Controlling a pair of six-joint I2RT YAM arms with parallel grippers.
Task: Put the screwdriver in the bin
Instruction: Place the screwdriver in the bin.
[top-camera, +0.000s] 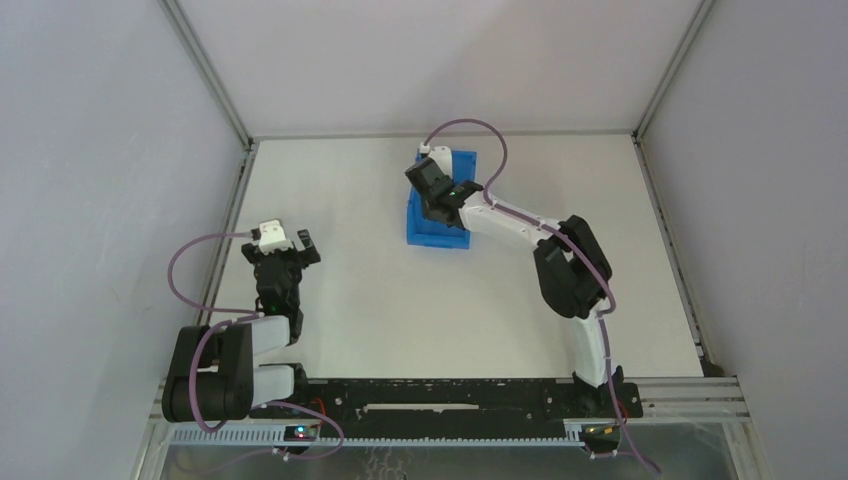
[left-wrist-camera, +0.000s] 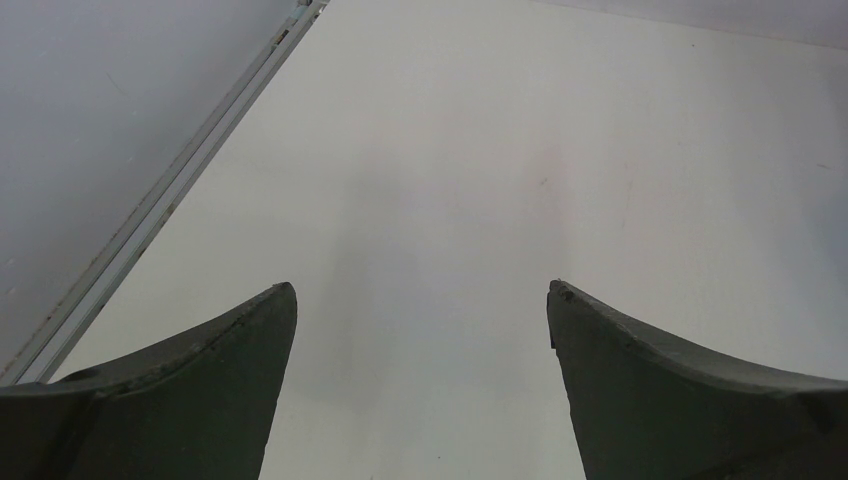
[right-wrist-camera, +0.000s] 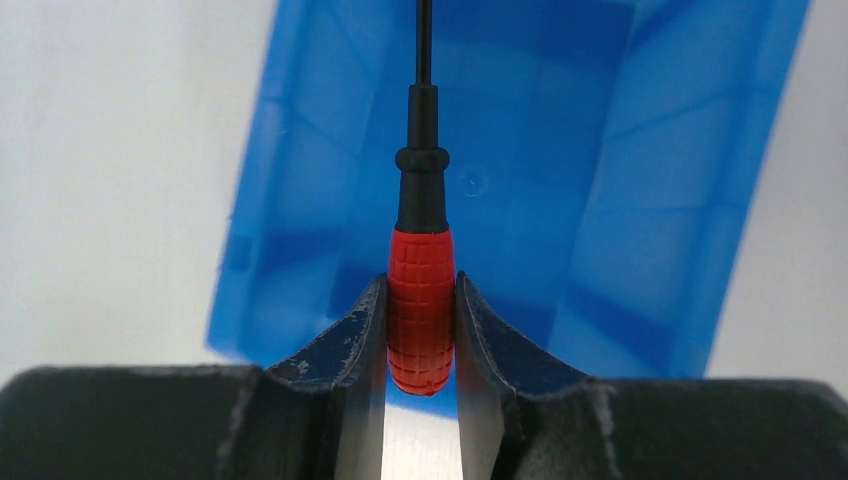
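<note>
Right end effector (right-wrist-camera: 421, 285) clamps screwdriver (right-wrist-camera: 422, 215) handle, seemingly above bin (right-wrist-camera: 620, 180); left end effector (left-wrist-camera: 422, 290) spread wide.

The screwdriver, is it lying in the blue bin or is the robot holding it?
Held. The right gripper is shut on the red handle of the screwdriver, pointing it down into the bin.

Lab robot test cell is indicated: white table (top-camera: 400, 300) is enclosed by plain grey panels (top-camera: 90, 150) held in aluminium framing (top-camera: 205, 68); left arm (top-camera: 255, 335) and right arm (top-camera: 570, 270) are bolted to a black base rail (top-camera: 450, 395), purple cabling (top-camera: 466, 121) is left exposed.
</note>
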